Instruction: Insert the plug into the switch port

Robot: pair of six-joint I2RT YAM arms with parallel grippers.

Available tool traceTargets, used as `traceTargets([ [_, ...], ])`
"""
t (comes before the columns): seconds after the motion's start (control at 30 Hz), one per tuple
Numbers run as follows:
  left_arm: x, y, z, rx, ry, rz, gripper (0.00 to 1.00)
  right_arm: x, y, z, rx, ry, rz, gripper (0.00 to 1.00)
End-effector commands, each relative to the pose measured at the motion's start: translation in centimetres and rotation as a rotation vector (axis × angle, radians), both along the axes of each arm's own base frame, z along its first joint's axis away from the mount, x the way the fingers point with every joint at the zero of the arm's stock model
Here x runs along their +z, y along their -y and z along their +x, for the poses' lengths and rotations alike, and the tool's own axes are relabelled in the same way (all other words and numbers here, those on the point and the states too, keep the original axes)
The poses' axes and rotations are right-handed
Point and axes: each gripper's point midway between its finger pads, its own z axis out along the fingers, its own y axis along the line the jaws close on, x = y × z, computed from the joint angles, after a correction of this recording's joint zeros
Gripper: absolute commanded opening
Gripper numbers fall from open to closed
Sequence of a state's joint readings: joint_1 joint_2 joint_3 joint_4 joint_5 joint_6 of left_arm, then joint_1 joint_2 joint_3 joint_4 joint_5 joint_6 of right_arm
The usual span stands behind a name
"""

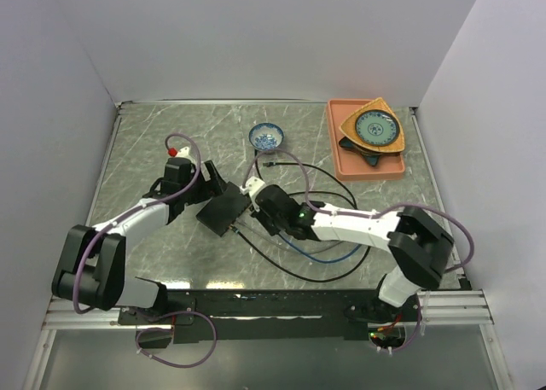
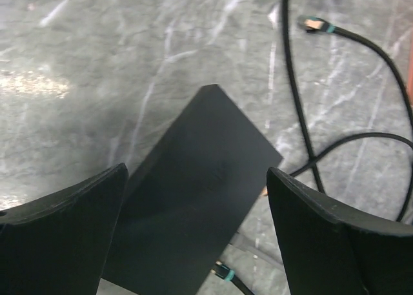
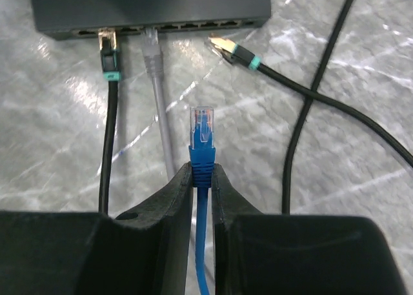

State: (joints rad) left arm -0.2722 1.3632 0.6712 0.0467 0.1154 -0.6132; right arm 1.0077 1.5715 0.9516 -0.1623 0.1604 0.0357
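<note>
The switch (image 1: 223, 211) is a flat black box on the grey marble table, between the two grippers. In the right wrist view its port row (image 3: 148, 28) faces me. A black cable with a teal boot (image 3: 108, 59) and a grey cable (image 3: 153, 56) sit in two left ports. My right gripper (image 3: 202, 172) is shut on the blue plug (image 3: 201, 130), which points at the ports a short way off. A loose gold-tipped black plug (image 3: 229, 50) lies just before the ports. My left gripper (image 2: 197, 172) is open, with its fingers either side of the switch (image 2: 193, 198).
A small blue bowl (image 1: 266, 136) stands at the back middle. An orange tray (image 1: 341, 164) with stacked plates (image 1: 375, 127) is at the back right. Black and blue cables (image 1: 324, 253) loop on the table in front of the right arm. Another loose plug (image 2: 314, 25) lies beyond the switch.
</note>
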Motion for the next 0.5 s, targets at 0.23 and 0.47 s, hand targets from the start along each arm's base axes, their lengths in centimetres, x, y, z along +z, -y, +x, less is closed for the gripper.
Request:
traceTargets([
  [0.23, -2.7, 0.1, 0.0, -0.041, -0.055, 0.001, 0.84, -2.5, -2.8, 1.1, 0.004, -0.094, -0.063, 0.00],
  [0.47, -3.8, 0.7, -0.1, -0.068, -0.080, -0.014, 0.74, -3.3, -3.6, 1.8, -0.013, -0.117, -0.074, 0.00],
])
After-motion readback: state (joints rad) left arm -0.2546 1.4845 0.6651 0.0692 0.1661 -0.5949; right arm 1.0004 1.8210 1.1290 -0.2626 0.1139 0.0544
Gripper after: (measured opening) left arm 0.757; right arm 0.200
